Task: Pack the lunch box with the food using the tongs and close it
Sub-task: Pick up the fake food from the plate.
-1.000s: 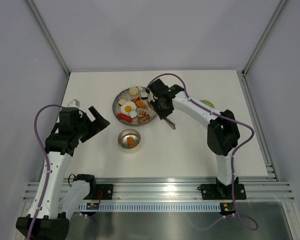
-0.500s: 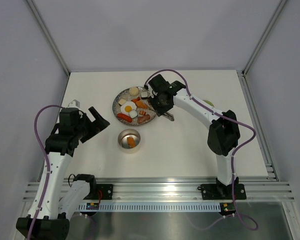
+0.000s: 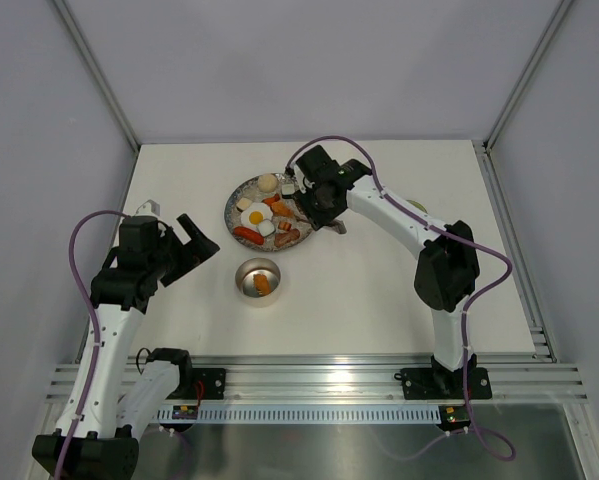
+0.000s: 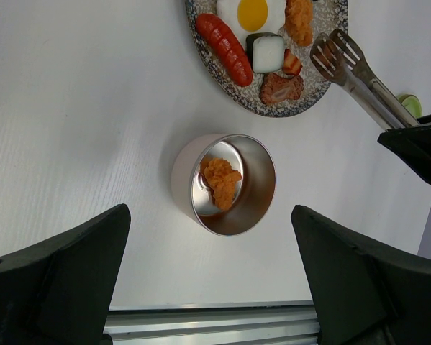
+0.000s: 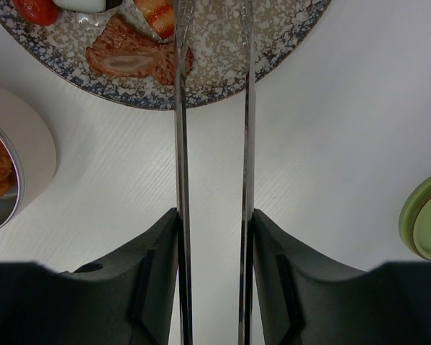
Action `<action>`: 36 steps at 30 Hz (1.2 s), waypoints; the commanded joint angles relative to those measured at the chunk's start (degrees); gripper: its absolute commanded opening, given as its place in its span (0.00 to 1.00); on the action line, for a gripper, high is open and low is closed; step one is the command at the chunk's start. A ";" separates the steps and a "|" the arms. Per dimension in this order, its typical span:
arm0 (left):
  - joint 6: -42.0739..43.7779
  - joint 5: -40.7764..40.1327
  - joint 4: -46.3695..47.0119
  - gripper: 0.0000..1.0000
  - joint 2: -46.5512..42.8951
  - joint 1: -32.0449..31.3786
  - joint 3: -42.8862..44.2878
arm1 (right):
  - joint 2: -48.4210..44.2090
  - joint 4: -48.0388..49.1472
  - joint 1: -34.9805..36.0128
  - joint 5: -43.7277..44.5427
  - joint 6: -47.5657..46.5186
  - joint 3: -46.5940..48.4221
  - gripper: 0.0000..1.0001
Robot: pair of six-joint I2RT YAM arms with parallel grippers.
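Grip on the tongs [image 5: 180,144] comes from the right gripper [image 5: 214,237]. Its two fingers each press one slim arm from outside, so the arms stand a narrow gap apart rather than squeezed together. The flat tips of the tongs reach over the right part of the speckled plate [image 4: 312,97], just beside a brown meat slice [image 4: 281,88]. Whether they touch the plate or hover over it, I cannot tell from these views.

The left gripper [image 4: 211,277] hangs wide and holds nothing, to the left of the lunch box [image 4: 183,176]. The box stands open on the table [image 4: 71,108], just on the near side of the plate, with an orange nugget [image 4: 221,181] already inside. A fried egg [image 4: 252,13], a sausage [image 4: 224,39] and a black-and-white roll [image 4: 267,52] lie on the plate. The green lid [image 5: 425,215] lies well to the right, apart from both plate and box.

The toy pieces look small, light and smooth, so they will likely slip between thin steel tips. The meat slice is best taken across its narrow width, near its middle, with a gentle, even squeeze. The tongs look springy and should spread if the fingers ease, so the pressure must be held through any carry. The lunch box looks light and could slide if nudged. The lid is best taken by its rim.
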 commanded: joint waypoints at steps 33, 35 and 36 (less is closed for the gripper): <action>0.36 0.56 2.57 0.99 1.75 0.30 0.55 | 6.29 -3.32 0.50 -2.39 -5.77 12.86 0.60; 0.45 0.56 2.48 0.99 1.83 0.30 0.55 | 6.99 -3.50 0.50 -2.04 -5.86 13.30 0.60; 0.54 0.47 2.57 0.99 1.75 0.30 0.55 | 7.25 -3.33 0.50 -1.78 -5.77 13.39 0.60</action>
